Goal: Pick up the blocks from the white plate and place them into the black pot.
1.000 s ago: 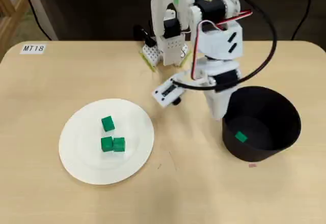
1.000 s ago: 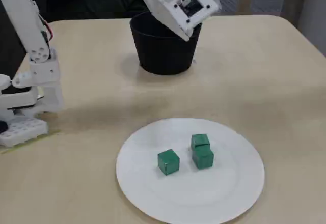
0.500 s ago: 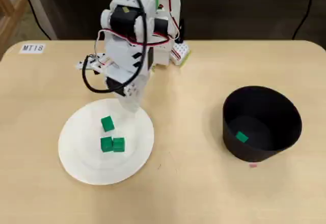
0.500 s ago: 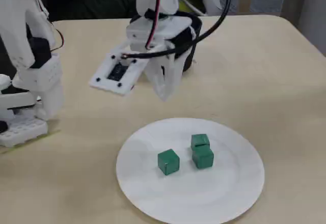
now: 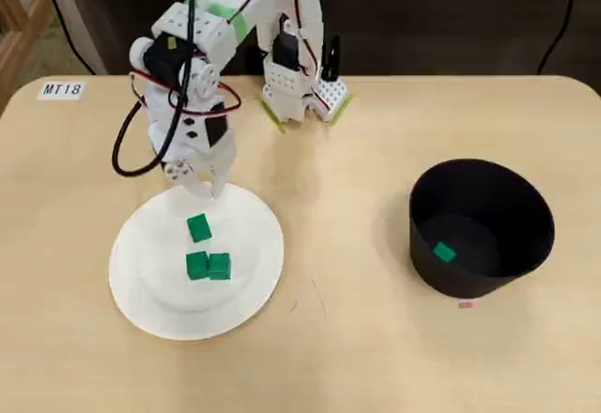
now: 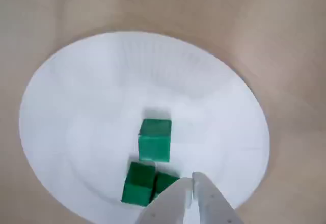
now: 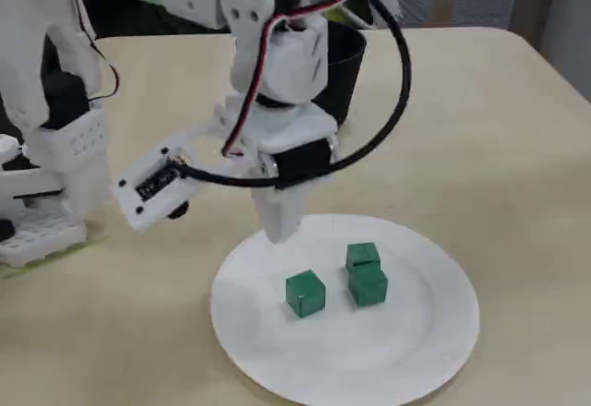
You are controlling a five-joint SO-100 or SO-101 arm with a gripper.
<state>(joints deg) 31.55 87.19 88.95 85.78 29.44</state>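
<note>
The gripper [image 5: 214, 188] is now hanging over the far rim of the plate [image 5: 254, 282], having swung across from the pot [image 5: 526, 244] within the last second. Its jaws are standing nearly shut and empty, the tips close together in the wrist view. Three blocks are lying on the plate below the jaws: a single block [image 5: 198, 228] nearest the tips, and a touching pair [image 5: 208, 266] beyond it. A fourth block [image 5: 444, 252] is resting inside the pot. One transfer appears complete; the jaws will need opening before descending.

label [image 5: 62, 89] | reads "MT18" | on table [image 5: 357, 357] corner
</note>
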